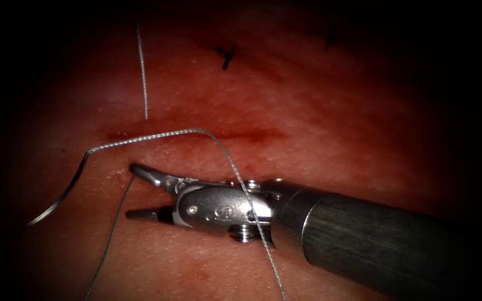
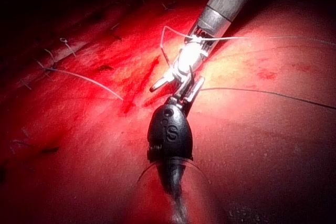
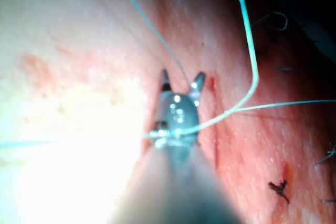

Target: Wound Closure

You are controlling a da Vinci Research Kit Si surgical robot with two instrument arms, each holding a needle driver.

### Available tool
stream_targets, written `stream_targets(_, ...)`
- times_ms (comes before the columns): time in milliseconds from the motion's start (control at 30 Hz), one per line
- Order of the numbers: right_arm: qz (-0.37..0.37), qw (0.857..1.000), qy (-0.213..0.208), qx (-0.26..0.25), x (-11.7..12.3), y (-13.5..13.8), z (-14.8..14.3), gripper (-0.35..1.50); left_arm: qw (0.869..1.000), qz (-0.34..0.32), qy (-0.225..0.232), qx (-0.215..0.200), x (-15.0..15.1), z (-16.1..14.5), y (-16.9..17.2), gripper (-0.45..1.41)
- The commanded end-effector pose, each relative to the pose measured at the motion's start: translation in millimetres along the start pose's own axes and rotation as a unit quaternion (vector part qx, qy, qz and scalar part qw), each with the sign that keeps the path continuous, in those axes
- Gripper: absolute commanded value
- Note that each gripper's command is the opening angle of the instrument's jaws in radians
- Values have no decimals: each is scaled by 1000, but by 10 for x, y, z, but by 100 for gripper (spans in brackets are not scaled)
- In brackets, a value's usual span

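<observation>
Reddish tissue (image 1: 319, 111) spreads under the endoscope, and across it we see the cut (image 1: 196, 135) as a darker line with red fluid (image 1: 255, 134) along it. Above the cut sits a dark knotted stitch (image 1: 227, 56).

From the endoscope's right comes the right pincer (image 1: 140, 190) on its dark shaft, lying below the cut. Its two jaws stand apart, wide, and grip nothing. One strand of thread (image 1: 191, 132) runs between them without being held, which the right wrist view confirms, where we see the same pincer (image 3: 182, 80) parted around a pale strand.

The needle (image 1: 65, 192) lies free on the tissue at the cut's left end, below the cut line, a thin dark curve held by neither tool. We cannot tell whether its tip enters the tissue. Thread leaves its upper end, runs along the cut, then bends down across the right pincer's wrist. Another strand rises from the cut toward the upper edge of the endoscope view.

In the left wrist view we find the left pincer (image 2: 184, 94), just beside the right tool; we cannot tell how its jaws stand.
</observation>
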Motion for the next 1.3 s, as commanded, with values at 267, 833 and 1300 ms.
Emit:
stream_targets(267,-14,999,-24,-22,-26,8,23,-35,1000,1,1,-1,-4,5,-3,-45)
stream_targets(833,-20,1000,5,8,38,-53,-9,-35,1000,1,1,-1,-4,5,-2,-45)
stream_targets(1300,-36,995,67,60,99,-103,-32,-35,1000,1,1,0,-4,6,-1,-45)
